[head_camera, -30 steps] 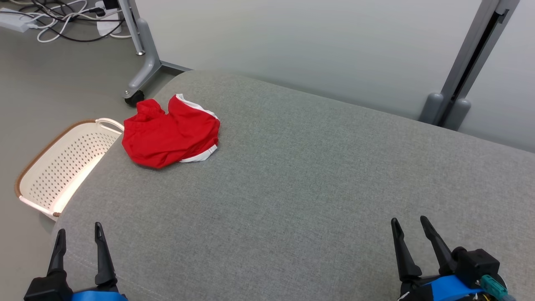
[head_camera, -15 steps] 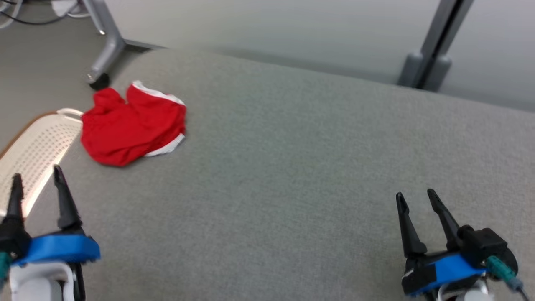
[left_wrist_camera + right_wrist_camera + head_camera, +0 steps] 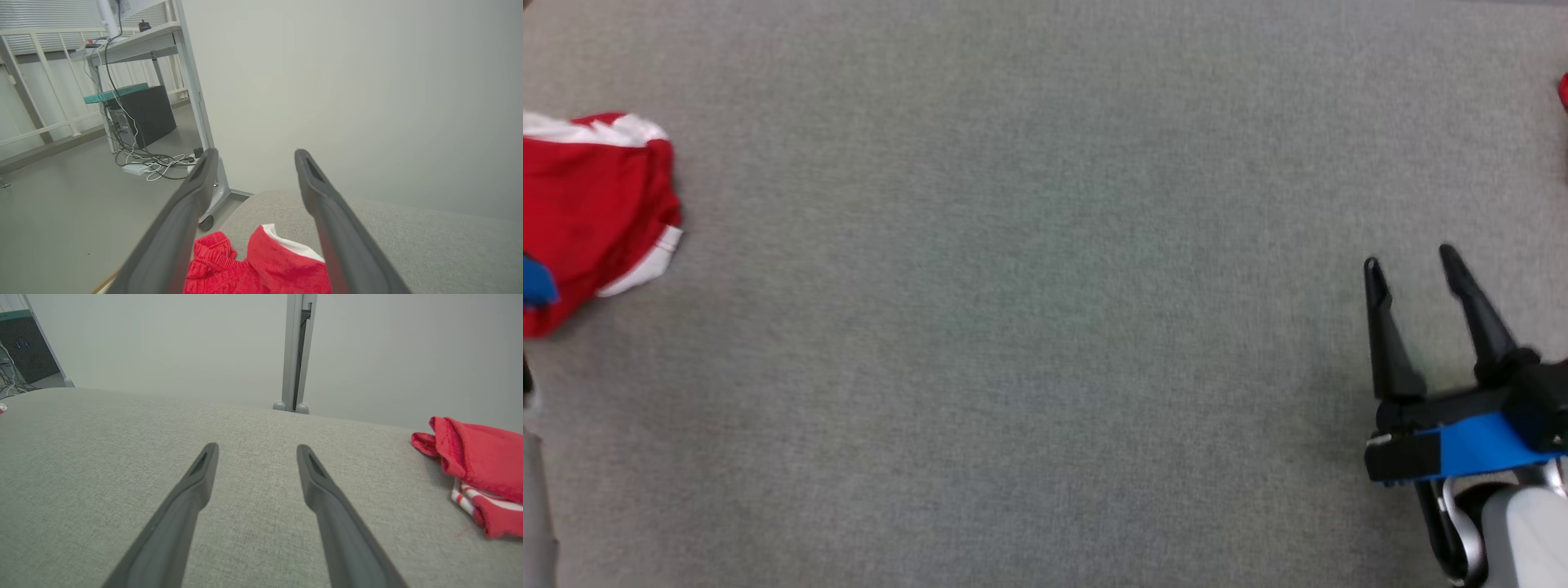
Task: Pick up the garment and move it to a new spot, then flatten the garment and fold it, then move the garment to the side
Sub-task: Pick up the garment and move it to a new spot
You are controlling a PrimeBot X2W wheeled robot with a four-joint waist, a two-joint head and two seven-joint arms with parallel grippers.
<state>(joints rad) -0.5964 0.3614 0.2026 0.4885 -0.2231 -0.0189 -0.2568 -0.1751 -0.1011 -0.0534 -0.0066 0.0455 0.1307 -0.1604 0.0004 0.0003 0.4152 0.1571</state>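
When judging risk, start with the garment (image 3: 596, 212): bunched red, white-trimmed, lying at the left end of the grey cushion (image 3: 1029, 327), close to the rounded drop at its edge. Just ahead of the left gripper (image 3: 256, 157), low between its fingers in the left wrist view; spread wide, gripping nothing, not touching cloth. Well apart from the right gripper (image 3: 1411, 260), likewise parted and empty above bare upholstery.

Probably at the reaching stage, with pick-up not yet done. Could pinch only a top fold and drag the heap over the rounded edge toward the floor (image 3: 61, 212), given so little cushion beyond it. Could dig fingertips into the upholstery if brought down too steeply. Could close short of the cloth, since half cut off at the head view's border and poorly placed for guidance.

Also worth minding a second red cloth (image 3: 478, 469), striped white, at the right end: easy to mistake for the target. Past the edge, a wheeled desk leg (image 3: 195, 102) and loose cables (image 3: 151, 165), awkward places for a dropped garment.
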